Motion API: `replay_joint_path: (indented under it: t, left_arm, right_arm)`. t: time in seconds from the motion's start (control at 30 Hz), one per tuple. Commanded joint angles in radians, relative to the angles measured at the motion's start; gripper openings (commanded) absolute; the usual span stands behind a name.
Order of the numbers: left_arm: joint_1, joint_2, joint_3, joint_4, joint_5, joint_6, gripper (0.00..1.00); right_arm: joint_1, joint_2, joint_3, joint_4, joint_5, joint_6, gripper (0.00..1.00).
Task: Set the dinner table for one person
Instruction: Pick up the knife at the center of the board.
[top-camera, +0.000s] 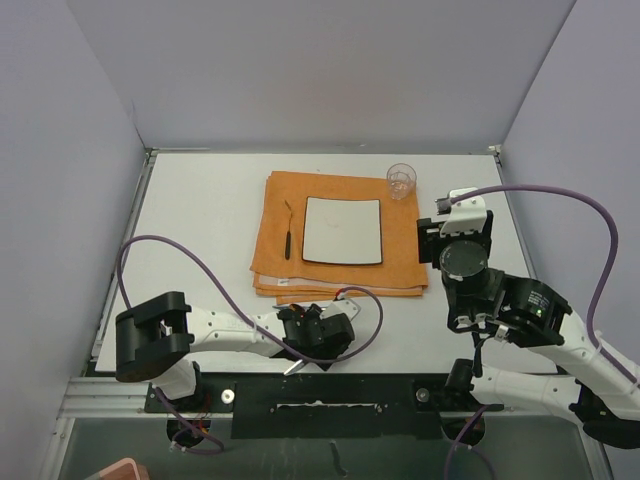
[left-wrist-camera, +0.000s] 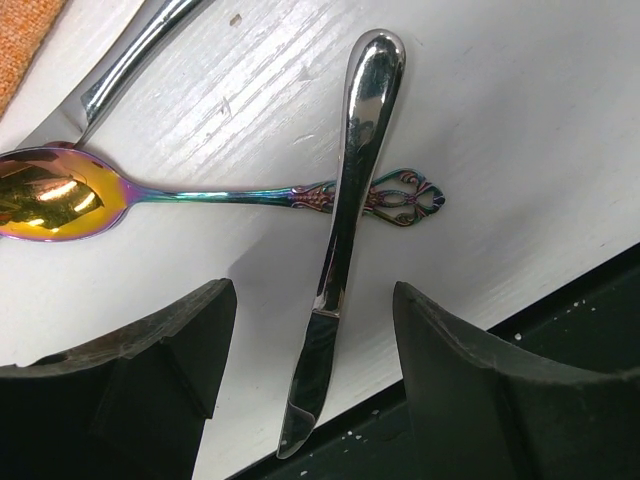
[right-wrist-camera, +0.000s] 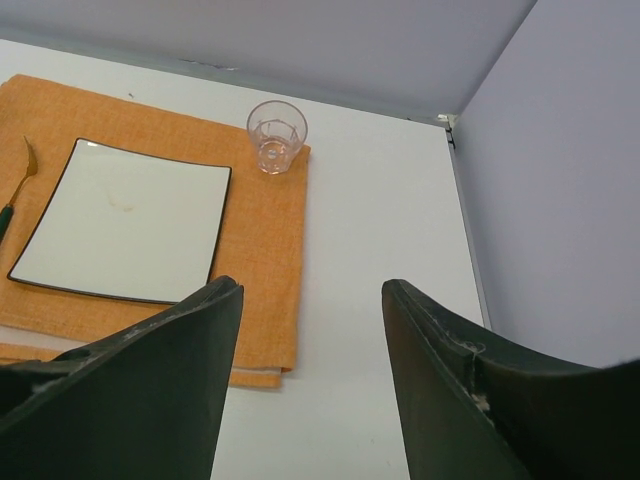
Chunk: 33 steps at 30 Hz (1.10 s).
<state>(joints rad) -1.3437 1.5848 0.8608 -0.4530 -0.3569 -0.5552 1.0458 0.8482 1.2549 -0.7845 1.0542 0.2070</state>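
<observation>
A silver knife (left-wrist-camera: 345, 230) lies on the dinner table (top-camera: 200, 230) near its front edge, crossing the handle of an iridescent spoon (left-wrist-camera: 70, 200). The blade tip (top-camera: 294, 367) pokes past the table edge. My left gripper (left-wrist-camera: 312, 290) is open, with one finger on each side of the blade and neither touching it. An orange cloth (top-camera: 300, 190) carries a white square plate (top-camera: 343, 230) with a dark-handled fork (top-camera: 288, 235) to its left. My right gripper (right-wrist-camera: 312, 285) is open and empty, right of the cloth, facing the far side.
A clear glass (top-camera: 401, 180) stands at the cloth's far right corner, also in the right wrist view as the glass (right-wrist-camera: 276, 135). Another silver utensil handle (left-wrist-camera: 140, 50) lies beside the spoon. A black rail (left-wrist-camera: 560, 330) runs just past the table's front edge.
</observation>
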Motion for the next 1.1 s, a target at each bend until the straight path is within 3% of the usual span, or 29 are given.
replay_joint_path:
  t: [0.0, 0.13, 0.2, 0.33, 0.47, 0.8, 1.07]
  left_arm:
    - [0.006, -0.027, 0.010, 0.063, 0.013, 0.018, 0.63]
    - [0.009, -0.026, 0.007, 0.070, 0.020, 0.013, 0.62]
    - [0.009, -0.027, 0.003, 0.077, 0.025, 0.010, 0.55]
    - [0.010, -0.024, -0.013, 0.089, 0.036, -0.004, 0.19]
    - [0.011, -0.009, -0.026, 0.092, 0.048, -0.023, 0.00]
    - [0.014, -0.067, -0.008, 0.068, -0.001, -0.042, 0.00]
    - [0.084, -0.302, 0.144, -0.023, -0.199, 0.016, 0.00]
  right_arm:
    - [-0.008, 0.003, 0.034, 0.040, 0.016, -0.011, 0.58]
    - [-0.009, 0.000, 0.022, 0.057, 0.021, -0.025, 0.57]
    - [-0.009, 0.000, 0.019, 0.059, 0.022, -0.021, 0.57]
    - [-0.009, -0.001, 0.019, 0.059, 0.026, -0.018, 0.57]
    - [-0.010, -0.003, 0.024, 0.059, 0.028, -0.020, 0.57]
    - [-0.009, -0.006, 0.006, 0.048, 0.036, -0.006, 0.57]
    - [-0.010, -0.015, -0.021, 0.034, 0.030, 0.029, 0.57]
